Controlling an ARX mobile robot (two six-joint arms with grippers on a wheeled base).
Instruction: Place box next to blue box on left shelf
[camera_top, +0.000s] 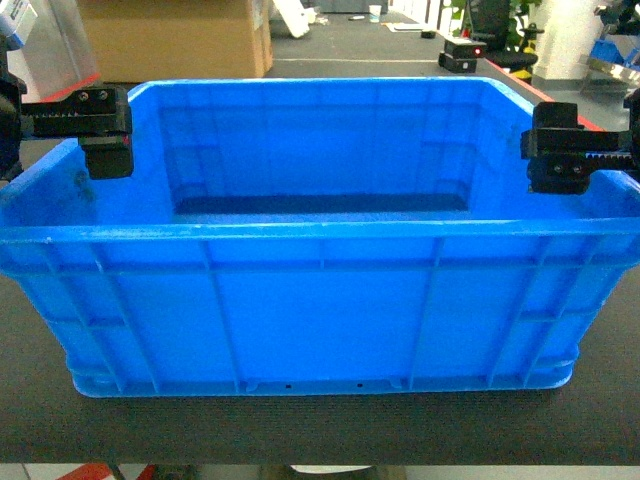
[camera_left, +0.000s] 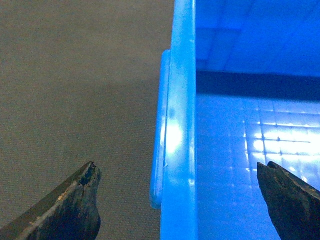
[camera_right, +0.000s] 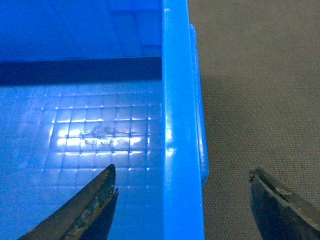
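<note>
We had the blue box (camera_top: 320, 300) sitting on the dark table (camera_top: 320, 430) right in front of us, open top up, with a cardboard carton (camera_top: 170, 38) further back. Our left gripper (camera_left: 177, 200) was spread wide over the box's left rim, one finger (camera_left: 65, 210) outside the wall and one inside. The right gripper (camera_right: 182, 200) was doing the same on the right rim, jaws apart, nothing clamped.
</note>
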